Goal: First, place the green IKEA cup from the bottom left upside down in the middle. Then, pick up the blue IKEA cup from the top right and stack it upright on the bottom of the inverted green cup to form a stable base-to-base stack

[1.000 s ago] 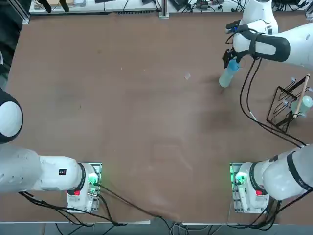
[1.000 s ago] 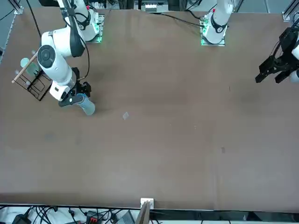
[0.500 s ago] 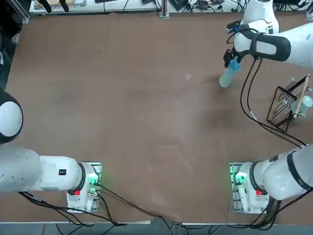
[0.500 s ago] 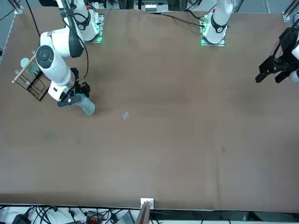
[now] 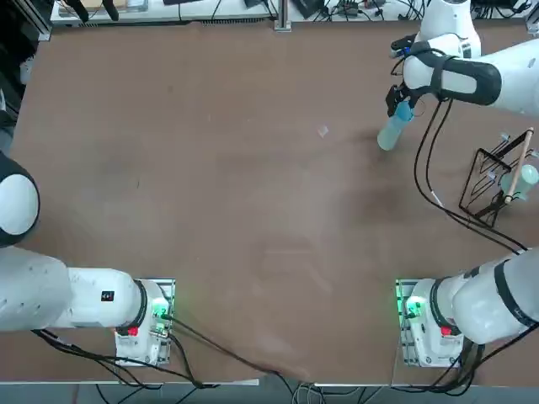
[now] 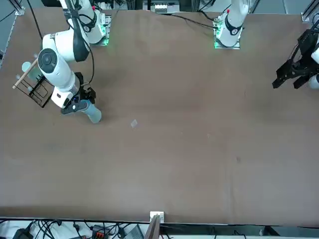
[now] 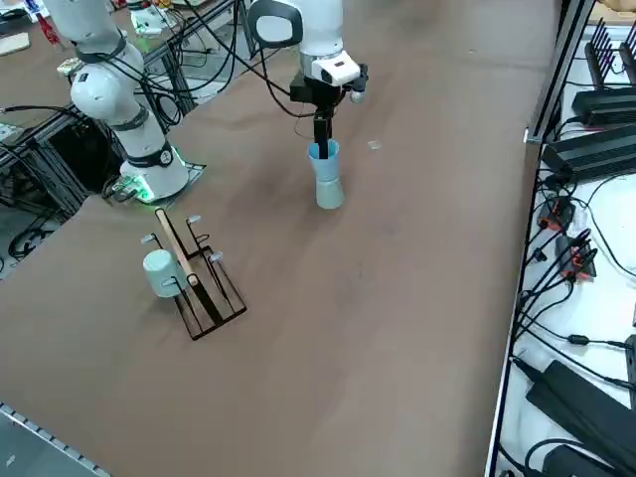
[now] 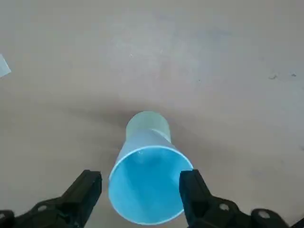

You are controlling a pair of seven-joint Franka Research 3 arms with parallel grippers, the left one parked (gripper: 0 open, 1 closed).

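Upper middle of the side view, right gripper (image 8: pixel 141 183) spread, blue cup (image 7: pixel 325 163) atop green cup (image 7: pixel 330 194): probably light, slick; pinch sidewalls gently.

The brown table (image 5: pixel 253 252) spreads wide and flat in the top view, with a small pale scrap (image 5: pixel 323 130) at about one o'clock from its middle, and behind its edge at twelve o'clock there is a white bench (image 5: pixel 202 12) and a metal post (image 5: pixel 283 15). In the right side view, this bench lies along three o'clock, where it carries many black cables and also black boxes (image 7: pixel 592 157) near two and four o'clock, while a grey floor (image 7: pixel 40 452) shows at eight o'clock. The light makes a soft, dull shine on the table.
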